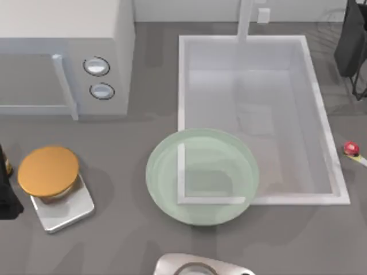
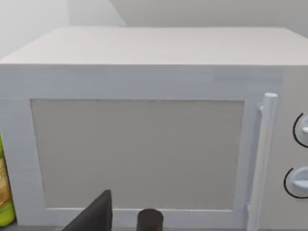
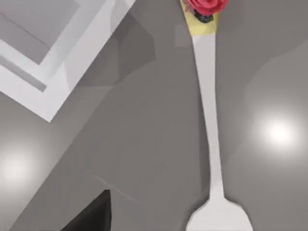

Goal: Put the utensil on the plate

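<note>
- Hovering over the spoon (image 3: 211, 125), the right gripper is looking straight down its handle, seemingly lining up a grasp; whether its fingers are spread, I cannot tell.
- Lying on the table at the right edge, the spoon (image 1: 351, 149) is sitting beside the sink (image 1: 330, 154), well apart from the plate (image 1: 202, 175).
- Idling at left, the left arm is facing the microwave (image 2: 139, 149).

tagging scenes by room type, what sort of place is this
Most likely a kitchen counter, in a rendered simulation. A white box-shaped microwave with two round dials stands at the top view's left, a white rectangular sink basin is set into the grey countertop, and a pale green glassy round plate overlaps the basin's corner.
</note>
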{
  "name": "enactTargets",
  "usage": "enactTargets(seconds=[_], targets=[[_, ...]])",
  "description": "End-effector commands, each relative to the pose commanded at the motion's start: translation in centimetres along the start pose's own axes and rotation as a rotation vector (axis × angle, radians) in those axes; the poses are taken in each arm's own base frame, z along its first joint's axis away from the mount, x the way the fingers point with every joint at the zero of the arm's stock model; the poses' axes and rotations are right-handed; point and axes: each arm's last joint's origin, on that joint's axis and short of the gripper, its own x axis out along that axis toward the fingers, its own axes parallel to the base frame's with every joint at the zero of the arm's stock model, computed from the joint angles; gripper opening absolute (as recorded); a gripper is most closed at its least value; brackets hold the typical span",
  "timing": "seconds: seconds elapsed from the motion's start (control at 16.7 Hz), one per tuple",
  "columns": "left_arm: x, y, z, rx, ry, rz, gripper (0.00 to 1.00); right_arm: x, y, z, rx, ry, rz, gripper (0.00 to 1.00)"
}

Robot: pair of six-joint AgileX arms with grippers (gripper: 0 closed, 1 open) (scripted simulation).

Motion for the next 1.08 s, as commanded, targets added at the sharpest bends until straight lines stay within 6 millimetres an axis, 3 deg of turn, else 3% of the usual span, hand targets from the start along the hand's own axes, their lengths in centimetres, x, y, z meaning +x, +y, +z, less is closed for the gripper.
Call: enactTargets(seconds=[0.3, 0.78, 1.08], targets=[[0.0, 0.0, 0.0, 0.0, 0.0, 0.0, 1.0, 3.0, -2.2, 2.7, -0.093, 0.135, 0.11, 1.0], [0.0, 0.0, 0.0, 0.0, 0.0, 0.0, 1.0, 3.7, -2.3, 3.0, -0.105, 0.147, 0.121, 1.0], [0.0, 0.0, 0.0, 0.0, 0.0, 0.0, 1.0, 9.1, -2.0, 2.4, -0.103, 0.141, 0.115, 1.0]])
